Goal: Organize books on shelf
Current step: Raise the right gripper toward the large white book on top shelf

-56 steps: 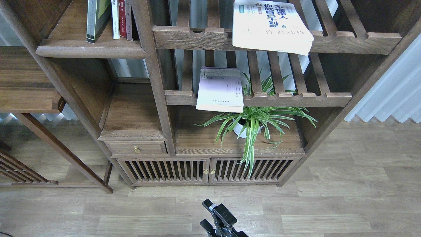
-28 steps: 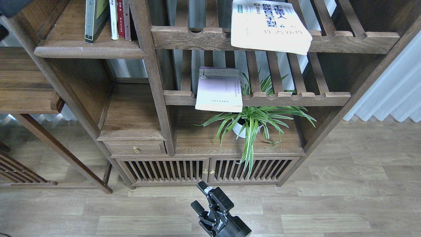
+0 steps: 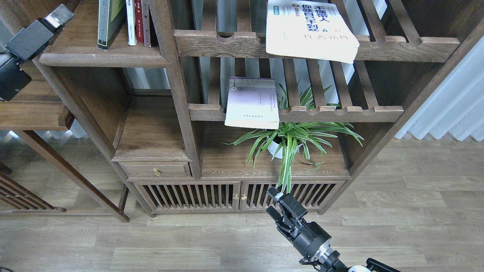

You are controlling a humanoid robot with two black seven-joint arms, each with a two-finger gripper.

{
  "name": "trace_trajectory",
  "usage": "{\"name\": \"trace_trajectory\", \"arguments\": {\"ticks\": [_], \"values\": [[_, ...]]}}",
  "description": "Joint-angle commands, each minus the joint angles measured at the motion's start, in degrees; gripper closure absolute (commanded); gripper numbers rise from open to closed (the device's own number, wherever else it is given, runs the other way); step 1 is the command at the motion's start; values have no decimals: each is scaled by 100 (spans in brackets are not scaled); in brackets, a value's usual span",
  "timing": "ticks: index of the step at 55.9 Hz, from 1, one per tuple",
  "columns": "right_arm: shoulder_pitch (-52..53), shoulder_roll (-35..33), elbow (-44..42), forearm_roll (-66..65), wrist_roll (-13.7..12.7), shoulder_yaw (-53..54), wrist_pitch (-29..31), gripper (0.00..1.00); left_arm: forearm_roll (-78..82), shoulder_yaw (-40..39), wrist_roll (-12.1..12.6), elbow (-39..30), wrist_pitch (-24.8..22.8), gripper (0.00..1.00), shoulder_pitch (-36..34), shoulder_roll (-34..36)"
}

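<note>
- The large white book (image 3: 310, 30) with the blue Chinese title lies flat on the upper slatted rack (image 3: 397, 47), its front corner hanging over the notched rail, far above the right gripper (image 3: 281, 206) and a little to its right.
- The pale lavender-white book (image 3: 252, 102) lies flat on the lower slatted rack (image 3: 340, 113), overhanging its front rail, above the right gripper and slightly to its left.
- The black-edged yellow-green book (image 3: 107, 22) stands upright on the solid dark-brown shelf (image 3: 102, 58), just right of the left gripper (image 3: 56, 17), with thin white, red and dark spines (image 3: 138, 22) standing close on its far side.
- The right gripper points up toward the cabinet; its two black fingers stand a little apart with nothing between them, and it hangs over the floor (image 3: 397, 226) in front of the slatted cabinet doors (image 3: 211, 196).
- The left gripper shows only as a dark block with a pale tip at the shelf's left end; whether its fingers are apart or together cannot be told.
- A spider plant (image 3: 291, 139) in a white pot sits on the cabinet top, straight above the right gripper, its longest leaves drooping down close to the fingertips.
</note>
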Motion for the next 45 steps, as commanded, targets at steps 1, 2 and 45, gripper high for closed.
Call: {"name": "trace_trajectory", "arguments": {"ticks": [1,2,45], "values": [[106,-34,11,-406,3,34,0,1,49,54,0,9,0,0,3,-76],[106,-34,20,-459,-6,43,0,1,49,63,0,9,0,0,3,-76],[493,1565,1725,-820,135,2144,0,12,5,-95,0,-9,0,0,1761,-393]]}}
